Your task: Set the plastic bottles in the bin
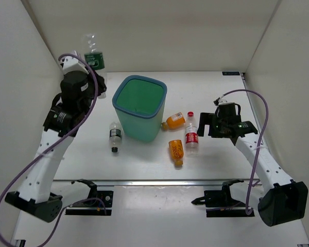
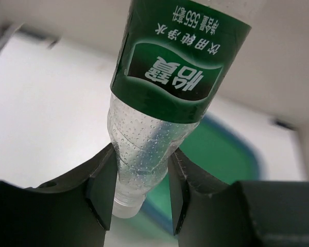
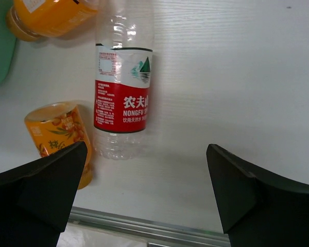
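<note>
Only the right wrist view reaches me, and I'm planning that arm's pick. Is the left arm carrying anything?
Observer: Yes. The left fingers are shut on the neck end of a green-label bottle.
Operator: Is it above the bin?
Observer: No. In the top view the bottle is left of the bin and farther back, not over its opening.

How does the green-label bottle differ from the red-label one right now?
Label: the green-label bottle wears a green band, the red-label bottle a red and white one. Pose: the green-label bottle is up off the table, the red-label bottle lies flat on it. State: the left pincer is shut on the green-label bottle; nothing touches the red-label bottle. Both are clear plastic and outside the bin.
</note>
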{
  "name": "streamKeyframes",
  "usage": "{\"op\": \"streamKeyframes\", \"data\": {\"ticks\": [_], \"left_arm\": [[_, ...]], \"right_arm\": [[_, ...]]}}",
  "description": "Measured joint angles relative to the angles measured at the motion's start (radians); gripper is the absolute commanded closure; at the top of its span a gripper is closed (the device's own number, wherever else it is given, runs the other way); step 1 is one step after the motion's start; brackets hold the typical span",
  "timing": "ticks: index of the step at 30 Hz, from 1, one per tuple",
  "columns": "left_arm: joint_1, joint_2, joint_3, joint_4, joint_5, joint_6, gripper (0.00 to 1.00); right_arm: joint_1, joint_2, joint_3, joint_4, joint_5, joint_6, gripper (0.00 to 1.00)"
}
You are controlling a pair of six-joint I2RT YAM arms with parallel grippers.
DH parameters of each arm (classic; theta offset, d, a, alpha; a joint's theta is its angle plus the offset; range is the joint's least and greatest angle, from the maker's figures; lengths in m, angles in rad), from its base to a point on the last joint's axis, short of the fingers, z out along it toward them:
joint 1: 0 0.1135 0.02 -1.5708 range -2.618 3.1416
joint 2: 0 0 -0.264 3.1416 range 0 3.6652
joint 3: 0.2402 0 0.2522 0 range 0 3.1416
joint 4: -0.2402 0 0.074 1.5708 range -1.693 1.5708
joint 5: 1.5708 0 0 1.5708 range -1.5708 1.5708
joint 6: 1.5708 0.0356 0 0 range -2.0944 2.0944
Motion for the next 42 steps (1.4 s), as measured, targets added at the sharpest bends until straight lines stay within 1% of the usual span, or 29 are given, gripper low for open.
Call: {"op": "streamKeyframes", "data": {"ticks": [1,2,4,7,10,11,12,13,14,17,21,27,30,33,34,37,38,39,40,41,42], "left_arm": [[-0.046,-0.016,0.021,0.045,0.007,0.013,0.55],[-0.073,-0.027,0.028,0.082,0.018,0.023,0.56],[-0.099,-0.032,0.03,0.153,0.053,0.034,0.56],[-0.112,0.035,0.027,0.233,0.112,0.035,0.53],[-0.129,0.131,-0.023,0.316,0.181,0.034,0.44],[-0.135,0.163,-0.051,0.334,0.215,0.032,0.4],[-0.14,0.193,-0.069,0.338,0.24,0.034,0.28],[-0.147,0.224,-0.077,0.333,0.259,0.034,0.19],[-0.155,0.249,-0.078,0.329,0.275,0.041,0.02],[-0.183,0.282,-0.078,0.304,0.28,0.053,0.01],[-0.191,0.229,-0.08,0.292,0.289,0.06,0.01],[-0.185,0.022,-0.102,0.267,0.276,0.06,0.01],[-0.177,-0.1,-0.148,0.229,0.269,0.053,0.01],[-0.14,-0.208,-0.22,0.155,0.212,0.037,0.01],[-0.116,-0.24,-0.251,0.12,0.192,0.027,0.01],[-0.021,-0.316,-0.354,0.005,0.131,-0.011,0.01],[0.011,-0.335,-0.39,-0.034,0.121,-0.025,0.01],[0.036,-0.347,-0.418,-0.068,0.109,-0.037,0.02],[0.056,-0.357,-0.449,-0.105,0.102,-0.048,0.01],[0.063,-0.365,-0.477,-0.134,0.097,-0.063,0.01],[0.063,-0.371,-0.497,-0.156,0.096,-0.073,0.01]], "right_arm": [[0.005,0.01,-0.002,0.016,-0.007,0.002,0.01],[0.006,0.018,-0.004,0.029,-0.011,0.003,0.01],[0.002,0.025,-0.009,0.053,-0.018,0.003,0.01],[-0.014,0.032,-0.009,0.078,-0.023,0.003,0.01],[-0.035,0.036,-0.011,0.1,-0.026,0.004,0.01],[-0.036,0.037,-0.011,0.106,-0.026,0.004,0.01],[-0.039,0.038,-0.011,0.109,-0.026,0.004,0.0],[-0.041,0.04,-0.011,0.113,-0.025,0.004,0.01],[-0.041,0.043,-0.011,0.115,-0.026,0.004,0.01],[-0.037,0.055,-0.011,0.122,-0.025,0.007,0.01],[-0.01,0.075,-0.012,0.139,-0.024,0.014,0.01],[0.043,0.164,-0.014,0.199,-0.013,0.03,0.01],[0.058,0.223,-0.014,0.222,-0.002,0.034,0.01],[0.072,0.288,-0.014,0.242,0.012,0.039,0.01],[0.076,0.309,-0.016,0.251,0.017,0.04,0.02],[0.086,0.362,-0.026,0.272,0.024,0.051,0.13],[0.088,0.378,-0.029,0.28,0.025,0.056,0.19],[0.089,0.391,-0.033,0.287,0.026,0.062,0.28],[0.089,0.401,-0.041,0.296,0.025,0.068,0.35],[0.086,0.409,-0.049,0.301,0.025,0.074,0.43],[0.082,0.414,-0.057,0.303,0.023,0.083,0.48]]}}
